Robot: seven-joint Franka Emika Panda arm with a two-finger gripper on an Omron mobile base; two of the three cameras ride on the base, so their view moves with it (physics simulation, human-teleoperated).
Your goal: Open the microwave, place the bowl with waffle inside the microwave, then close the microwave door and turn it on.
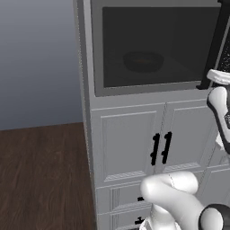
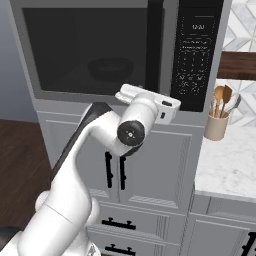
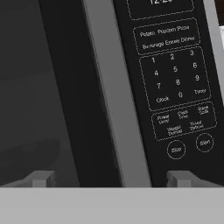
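The microwave (image 2: pixel 120 50) sits built in above the white cabinets, and its microwave door (image 1: pixel 152 45) is shut. Through the dark glass I make out the black bowl (image 1: pixel 143 61) (image 2: pixel 111 67) on the turntable, with a faint brownish waffle (image 1: pixel 143 60) in it. The door's long black handle (image 2: pixel 155 45) runs beside the control strip (image 2: pixel 197 50). My gripper (image 3: pixel 111 179) is open, empty, and close in front of the door's right edge and the keypad (image 3: pixel 175 78). The Start button (image 3: pixel 204 142) lies just up and right of the right fingertip (image 3: pixel 181 178).
White cabinet doors with black handles (image 1: pixel 160 148) stand below the microwave. To the right a marble counter (image 2: pixel 225 170) carries a beige utensil holder (image 2: pixel 217 125). Dark wood floor (image 1: pixel 40 175) lies open to the left. My arm's elbow (image 2: pixel 131 131) hangs in front of the cabinets.
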